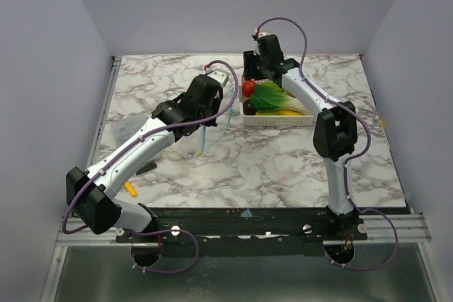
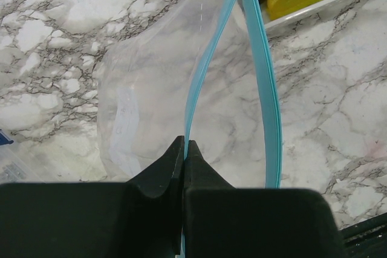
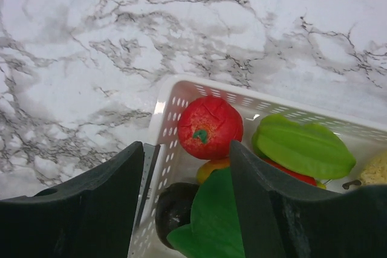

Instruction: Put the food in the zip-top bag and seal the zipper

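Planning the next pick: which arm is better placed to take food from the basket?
Right. The right gripper hangs open above the white basket, by the red tomato; the left gripper is shut on the zipper of the zip-top bag.

No words or numbers are showing in any view. The clear bag (image 2: pixel 151 89) and the white basket (image 3: pixel 164 122) are carrying no label that can be read.
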Controlling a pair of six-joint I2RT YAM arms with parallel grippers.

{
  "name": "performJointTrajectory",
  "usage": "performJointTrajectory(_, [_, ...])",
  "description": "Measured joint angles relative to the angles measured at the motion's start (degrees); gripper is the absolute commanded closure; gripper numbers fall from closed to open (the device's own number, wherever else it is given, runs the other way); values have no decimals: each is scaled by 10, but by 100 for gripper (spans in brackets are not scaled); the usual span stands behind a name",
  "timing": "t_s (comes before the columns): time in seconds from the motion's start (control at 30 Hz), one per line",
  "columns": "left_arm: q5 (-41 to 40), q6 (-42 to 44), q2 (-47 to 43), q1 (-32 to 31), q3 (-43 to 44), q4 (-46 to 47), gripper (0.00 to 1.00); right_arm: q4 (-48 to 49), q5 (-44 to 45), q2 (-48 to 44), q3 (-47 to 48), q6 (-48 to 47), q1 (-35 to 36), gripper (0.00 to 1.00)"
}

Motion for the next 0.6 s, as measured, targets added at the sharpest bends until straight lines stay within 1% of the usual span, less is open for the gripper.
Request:
performJointTrajectory(0.3, [3, 0, 0, 6, -2, 1, 100, -17, -8, 38, 3, -59, 0, 34])
performJointTrajectory(0.5, [5, 0, 0, 7, -2, 1, 100, -23, -7, 74, 35, -80, 0, 27])
performJointTrajectory(0.6, [7, 0, 0, 7, -2, 1, 100, -30, -5, 85, 46, -89, 0, 26])
